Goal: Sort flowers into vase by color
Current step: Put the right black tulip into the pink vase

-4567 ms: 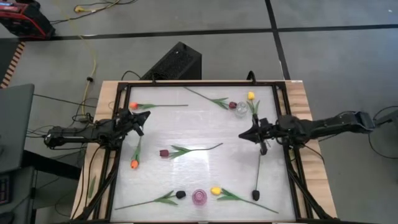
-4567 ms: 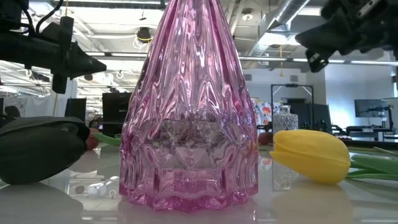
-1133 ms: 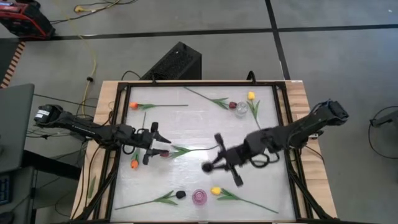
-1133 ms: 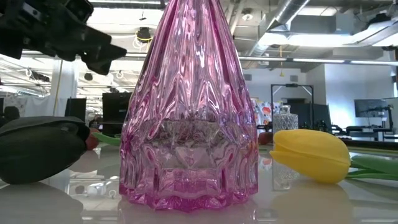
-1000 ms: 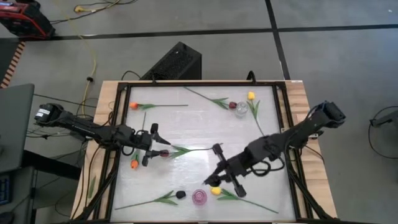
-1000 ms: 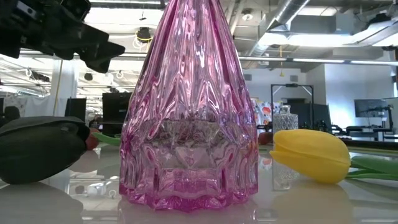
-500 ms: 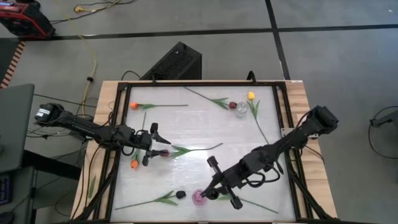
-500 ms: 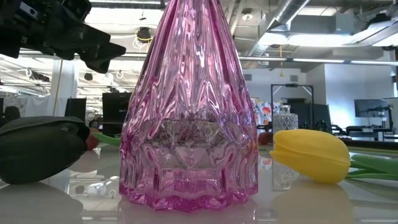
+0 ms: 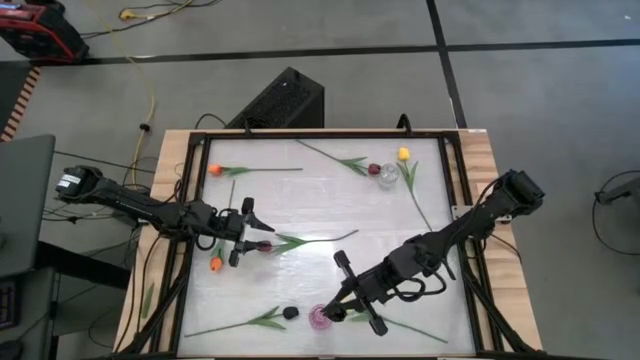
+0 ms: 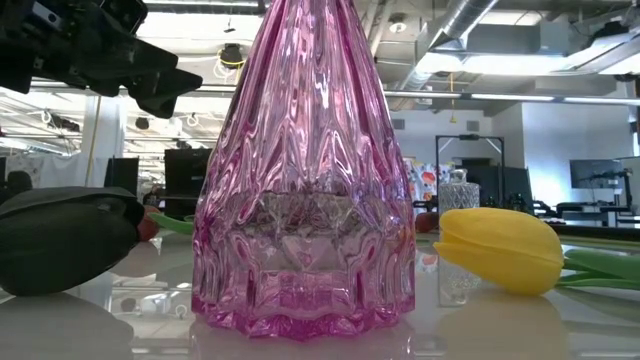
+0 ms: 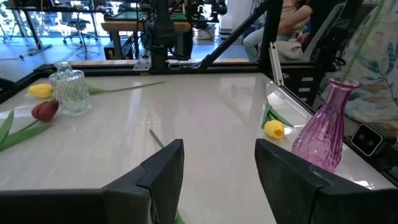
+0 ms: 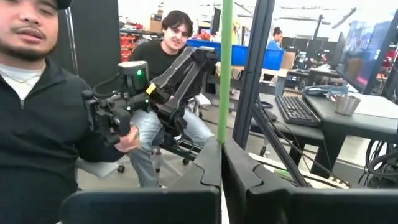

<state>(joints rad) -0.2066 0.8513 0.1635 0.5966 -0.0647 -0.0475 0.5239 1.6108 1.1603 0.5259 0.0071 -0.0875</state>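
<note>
In the low view the pink vase [image 10: 303, 170] is cut off at the top, so its mouth stays unseen. The near-black tulip head [image 10: 62, 240] runs off the edge. The green stem [image 12: 224, 68] passes beyond the right wrist view, hiding its flower.

A black box [image 9: 283, 98] sits on the grey floor just beyond the table's far edge, with a yellow cable [image 9: 150, 95] trailing across the floor to its left. A red machine [image 9: 38, 30] stands at the far left corner. In the room behind, 2 people in dark tops [image 12: 37, 118] [image 12: 163, 53] sit, and a desk with a keyboard [image 12: 296, 109] and a metal cup [image 12: 344, 104] stands to the right
</note>
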